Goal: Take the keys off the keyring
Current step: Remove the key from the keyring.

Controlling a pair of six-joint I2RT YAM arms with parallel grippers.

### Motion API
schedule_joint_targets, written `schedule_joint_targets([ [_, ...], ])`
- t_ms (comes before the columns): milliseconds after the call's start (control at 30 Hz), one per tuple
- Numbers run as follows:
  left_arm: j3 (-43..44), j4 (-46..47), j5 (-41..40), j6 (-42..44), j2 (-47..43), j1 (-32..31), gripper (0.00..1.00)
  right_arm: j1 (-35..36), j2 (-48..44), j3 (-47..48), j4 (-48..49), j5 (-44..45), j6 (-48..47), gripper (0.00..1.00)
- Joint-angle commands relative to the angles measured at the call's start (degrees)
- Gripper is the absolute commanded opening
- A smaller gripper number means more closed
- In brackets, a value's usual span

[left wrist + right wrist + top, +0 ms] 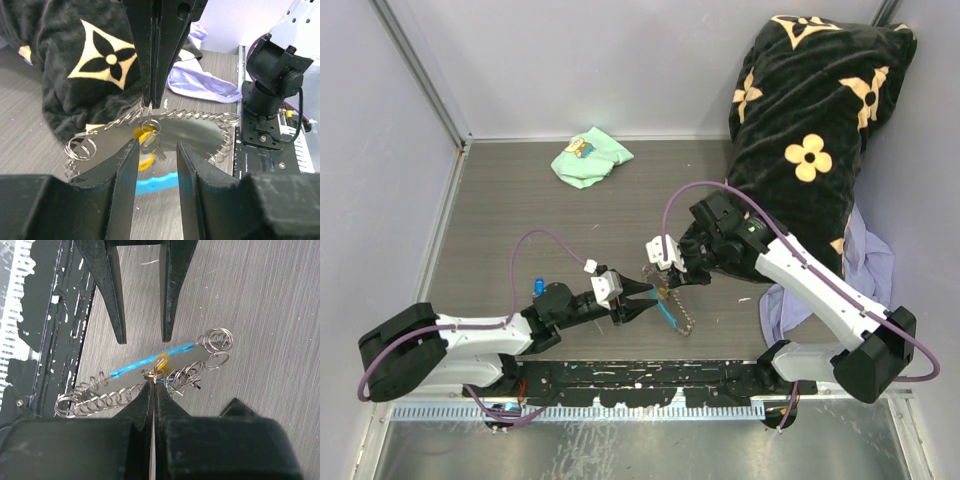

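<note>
The keyring (pixel 156 372) is a small silvery ring with a grey link chain (pixel 107 399) and a sky-blue fob (pixel 145 364), hanging from my right gripper above the table. My right gripper (pixel 154 384) is shut on the ring from above; in the left wrist view it (pixel 152 106) pinches the ring (pixel 150 124). A yellow-tagged key (pixel 144 137) hangs from the ring, and a green-tagged key (pixel 172 388) lies among the links. My left gripper (pixel 157 145) is open, level with the table, its jaws just short of the yellow key. Both grippers meet in the top view (pixel 655 298).
A small blue-tagged piece (pixel 537 287) lies alone just behind the left arm. A mint-green cloth (pixel 590 157) is at the back. A black flowered blanket (pixel 810 130) and a lavender cloth (pixel 865 265) fill the right side. The base rail (pixel 640 375) runs along the near edge.
</note>
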Motion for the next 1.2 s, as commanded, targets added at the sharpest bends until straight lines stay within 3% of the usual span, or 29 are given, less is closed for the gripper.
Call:
schedule_joint_targets([
  [0, 2.32, 12.99, 0.13, 3.67, 3.51, -0.25, 0.37, 0.86, 1.25, 5.2, -2.36, 1.63, -2.25, 0.01],
  [200, 3.03, 19.01, -1.6, 3.54, 8.95, -0.25, 0.33, 1.63, 3.13, 6.56, -3.67, 1.89, -2.19, 0.01],
  [467, 4.22, 19.63, -2.33, 2.87, 11.47, -0.26, 0.28, 1.66, 3.12, 6.29, -3.57, 0.99, -2.09, 0.01],
  [800, 5.27, 19.62, -0.87, 1.18, 13.33, -0.2, 0.13, 1.64, 2.94, 6.36, -3.52, -0.14, -2.06, 0.01],
  [1167, 5.73, 18.86, -0.28, 0.51, 14.43, -0.29, 0.13, 1.63, 2.84, 6.23, -3.54, -0.7, -1.99, 0.01],
])
